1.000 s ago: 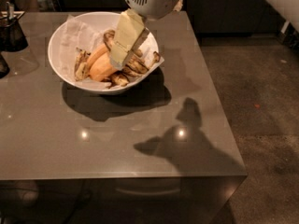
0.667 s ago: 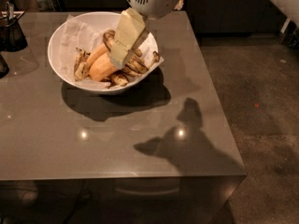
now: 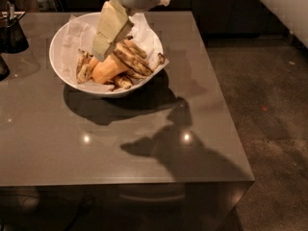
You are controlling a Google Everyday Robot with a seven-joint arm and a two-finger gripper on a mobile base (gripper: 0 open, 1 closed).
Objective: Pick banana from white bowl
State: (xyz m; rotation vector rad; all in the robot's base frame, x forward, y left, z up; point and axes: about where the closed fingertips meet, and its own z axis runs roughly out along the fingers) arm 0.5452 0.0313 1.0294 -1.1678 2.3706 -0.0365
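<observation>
The gripper (image 3: 102, 48) slants down into the bowl (image 3: 58, 44), its tip just beside the banana (image 3: 133, 59). The banana lies on top of the heap, resting on an orange fruit (image 3: 109, 71), probably the easiest piece to reach from above. How far the gripper is open, or whether it holds anything, I cannot tell.

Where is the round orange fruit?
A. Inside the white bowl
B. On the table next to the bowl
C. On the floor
A: the pale-orange fruit lies inside the white bowl, beside the banana, and the gripper hangs just above them over the bowl.
</observation>
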